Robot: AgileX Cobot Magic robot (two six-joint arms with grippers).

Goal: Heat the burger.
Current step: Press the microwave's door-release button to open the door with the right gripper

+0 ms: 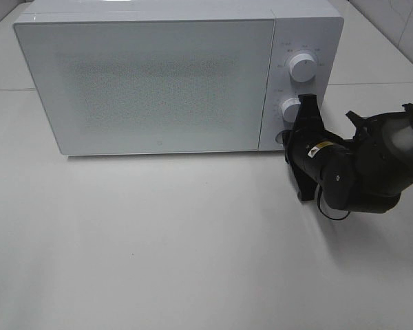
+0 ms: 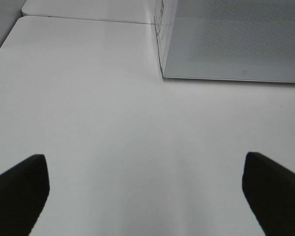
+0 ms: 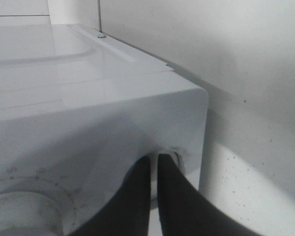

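Tabletop (image 1: 158, 240): microwave (image 1: 151, 75) stood closed.
Progress: burger unseen; stage unclear.
Right gripper (image 3: 154, 162): pinched together, empty, at button (image 3: 177, 158).
Left gripper (image 2: 145, 162): spread wide, empty.

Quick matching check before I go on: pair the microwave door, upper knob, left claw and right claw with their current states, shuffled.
Things:
1 microwave door
2 upper knob
3 left claw
4 right claw

States:
A shut, tips at the control panel
B open over the table
C closed, white speckled front
D nothing touching it

Pairs: 1-C, 2-D, 3-B, 4-A
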